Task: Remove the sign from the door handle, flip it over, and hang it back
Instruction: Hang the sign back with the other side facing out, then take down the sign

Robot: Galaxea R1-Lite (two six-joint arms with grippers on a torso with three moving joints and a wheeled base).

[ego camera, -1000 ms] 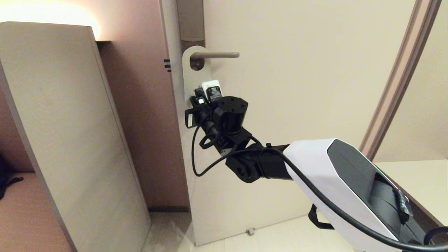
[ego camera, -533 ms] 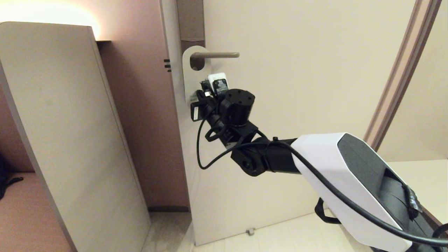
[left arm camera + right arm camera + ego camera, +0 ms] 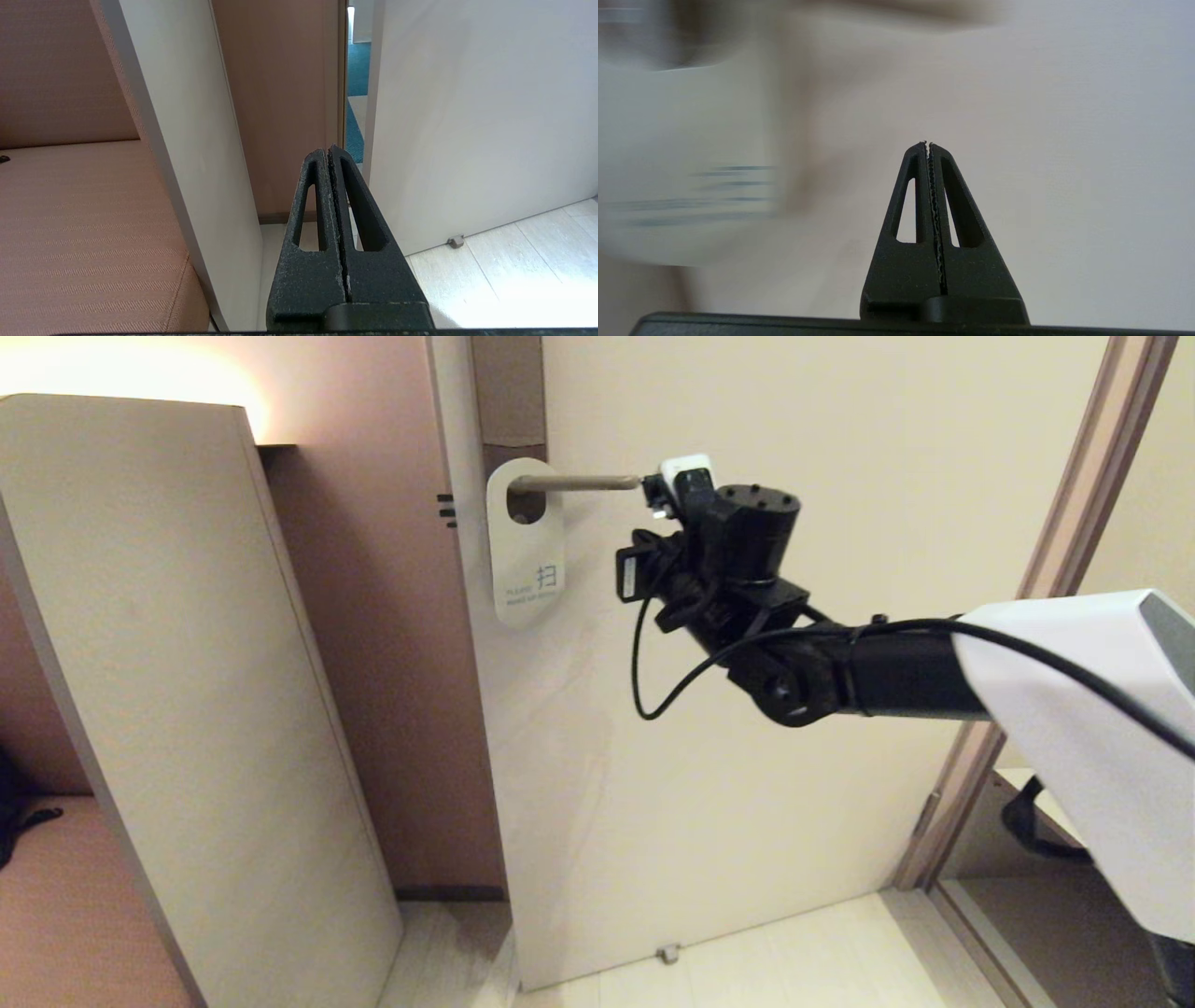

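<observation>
Sign on the handle, right gripper beside it with fingers pressed together.

The sign hangs long-axis-down from the door handle at its door-edge end. Farther right, the right gripper, closed on nothing, faces the door just past the handle's free tip; its arm reaches level from the right. The left gripper, closed, is parked low.

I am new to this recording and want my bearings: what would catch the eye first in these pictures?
First, the black right gripper, shut and empty, raised on its arm near the free end of the door handle. Next, the white sign with blue print, hanging on that handle close to the door's edge, apart from the gripper. The left gripper is shut too, pointing level toward the door.
</observation>
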